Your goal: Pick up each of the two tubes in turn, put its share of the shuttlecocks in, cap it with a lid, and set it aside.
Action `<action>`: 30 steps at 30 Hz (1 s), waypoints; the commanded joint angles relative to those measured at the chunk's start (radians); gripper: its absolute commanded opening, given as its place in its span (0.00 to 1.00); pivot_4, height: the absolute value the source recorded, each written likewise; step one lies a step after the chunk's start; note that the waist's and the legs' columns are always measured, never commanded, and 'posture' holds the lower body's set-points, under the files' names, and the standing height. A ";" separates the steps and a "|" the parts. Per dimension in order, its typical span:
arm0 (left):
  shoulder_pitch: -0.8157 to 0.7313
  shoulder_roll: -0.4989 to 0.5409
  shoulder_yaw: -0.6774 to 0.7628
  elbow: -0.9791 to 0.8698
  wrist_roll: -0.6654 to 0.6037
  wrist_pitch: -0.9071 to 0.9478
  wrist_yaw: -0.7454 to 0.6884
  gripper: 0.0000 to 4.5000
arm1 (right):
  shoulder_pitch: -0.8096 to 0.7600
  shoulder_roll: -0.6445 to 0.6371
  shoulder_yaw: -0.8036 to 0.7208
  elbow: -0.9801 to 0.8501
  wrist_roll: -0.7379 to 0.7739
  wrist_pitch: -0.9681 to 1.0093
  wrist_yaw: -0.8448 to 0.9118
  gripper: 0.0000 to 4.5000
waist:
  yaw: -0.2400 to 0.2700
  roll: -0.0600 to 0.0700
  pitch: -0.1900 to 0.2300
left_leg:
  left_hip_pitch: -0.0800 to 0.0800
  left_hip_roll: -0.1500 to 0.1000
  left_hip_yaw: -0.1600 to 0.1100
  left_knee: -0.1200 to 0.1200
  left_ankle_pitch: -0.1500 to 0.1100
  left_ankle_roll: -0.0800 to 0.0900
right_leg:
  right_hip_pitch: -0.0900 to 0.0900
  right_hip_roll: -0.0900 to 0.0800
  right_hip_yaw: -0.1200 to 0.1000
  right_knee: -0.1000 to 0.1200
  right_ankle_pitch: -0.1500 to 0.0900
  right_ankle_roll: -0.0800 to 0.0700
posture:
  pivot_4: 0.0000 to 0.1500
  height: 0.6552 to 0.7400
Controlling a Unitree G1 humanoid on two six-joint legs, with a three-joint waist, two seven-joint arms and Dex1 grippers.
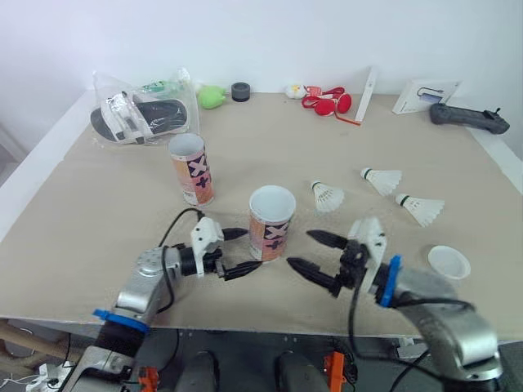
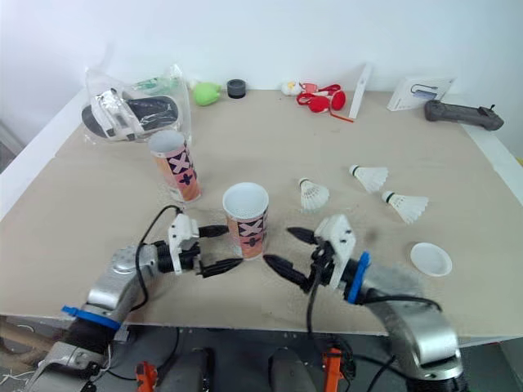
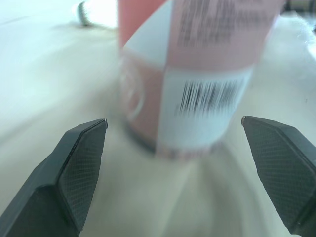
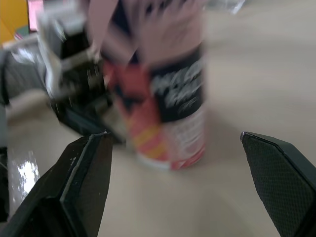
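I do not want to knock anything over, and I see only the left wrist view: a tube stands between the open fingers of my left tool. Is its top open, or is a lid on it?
Observer: It is open. The near tube has no lid, and I see nothing in its mouth.
Operator: Where is the other arm?
Observer: The right tool is open too, on the tube's far side, facing the left tool.
Operator: And the shuttlecocks?
Observer: Three shuttlecocks lie on the table, beyond the right tool, toward the robot's right.
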 commanded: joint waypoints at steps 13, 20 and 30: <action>0.088 0.200 0.210 -0.457 -0.251 0.294 0.066 1.00 | -0.167 0.187 0.197 0.321 -0.167 -0.290 -0.030 0.99 | 0.003 -0.008 0.004 | -0.002 0.001 0.000 -0.001 0.002 -0.001 | -0.002 0.000 -0.001 0.000 0.001 -0.002 | 1.00 1.00; 0.119 0.231 0.222 -0.458 -0.250 0.299 0.067 1.00 | -0.264 0.261 0.256 0.466 -0.203 -0.372 -0.009 0.99 | 0.001 -0.008 0.005 | -0.002 0.002 -0.001 -0.001 0.002 -0.002 | -0.003 0.001 -0.002 0.000 0.002 -0.004 | 1.00 1.00; 0.150 0.244 0.225 -0.438 -0.229 0.263 0.074 1.00 | -0.327 0.340 0.258 0.608 -0.213 -0.440 0.005 0.63 | 0.002 -0.008 0.005 | -0.002 0.003 0.000 -0.001 0.002 -0.002 | -0.003 0.001 -0.002 0.000 0.003 -0.006 | 1.00 1.00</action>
